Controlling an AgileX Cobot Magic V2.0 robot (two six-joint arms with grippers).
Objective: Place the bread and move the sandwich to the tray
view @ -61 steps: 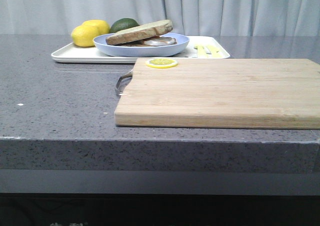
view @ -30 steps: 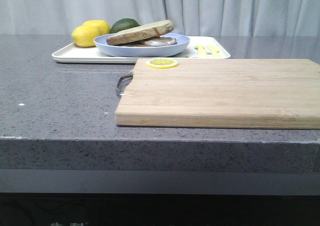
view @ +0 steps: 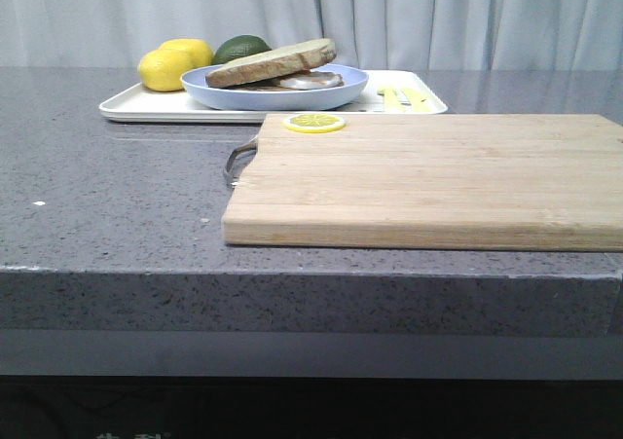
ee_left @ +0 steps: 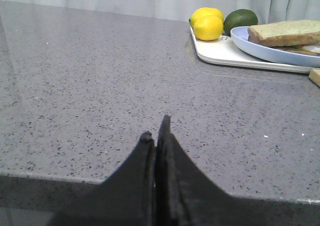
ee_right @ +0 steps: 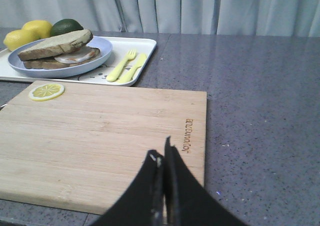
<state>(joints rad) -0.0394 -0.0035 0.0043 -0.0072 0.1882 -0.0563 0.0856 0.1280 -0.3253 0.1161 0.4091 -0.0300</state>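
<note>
Yellow lemons (view: 176, 64) two, sandwich (view: 274, 65) one

I saw a grey speckled counter (view: 117, 205) carrying a white tray (view: 136, 110) at the back and a wooden board (view: 428, 176) just before it.

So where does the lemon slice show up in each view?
Front: lemon slice on the cutting board's far left corner.
Left wrist: not in view.
Right wrist: lemon slice on the board's far corner, nearest the plate.
Shared landmark: the plate on the tray.
</note>
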